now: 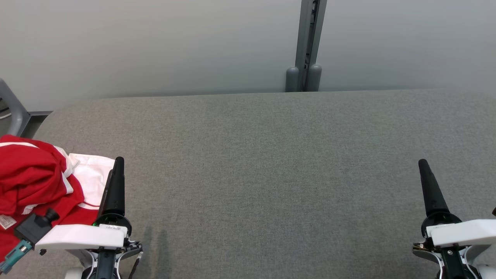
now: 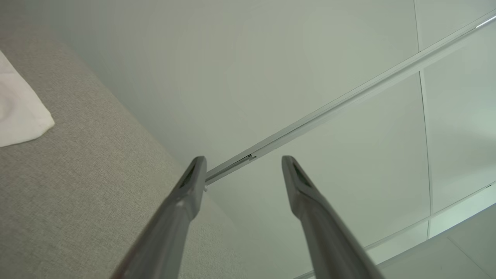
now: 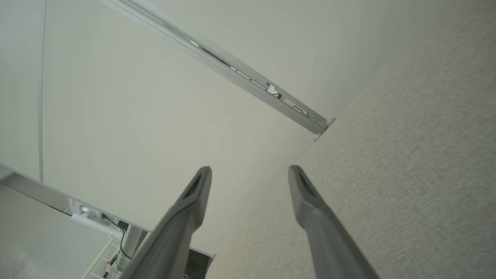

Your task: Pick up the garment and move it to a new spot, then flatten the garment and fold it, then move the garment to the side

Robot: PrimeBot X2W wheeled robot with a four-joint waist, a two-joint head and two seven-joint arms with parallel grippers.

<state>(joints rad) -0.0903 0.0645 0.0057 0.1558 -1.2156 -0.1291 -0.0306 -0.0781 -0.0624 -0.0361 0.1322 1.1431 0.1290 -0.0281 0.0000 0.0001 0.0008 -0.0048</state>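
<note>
A red and white garment [image 1: 37,182] lies bunched at the left edge of the grey fabric table [image 1: 271,162]. One white corner of the garment [image 2: 19,112] reaches into the left wrist view. My left gripper [image 1: 117,162] stands just to the right of the garment, at its white part, fingers pointing up the view. In the left wrist view this gripper [image 2: 243,164] is open with nothing between its fingers. My right gripper [image 1: 423,164] hovers at the lower right over bare table; in its own view the right gripper [image 3: 250,174] is open and holds nothing.
A grey wall runs behind the table, with a vertical grey post [image 1: 308,46] at its middle. A grey metal frame [image 1: 13,110] stands off the table's far left corner. A small label [image 1: 6,221] hangs on the garment's near side.
</note>
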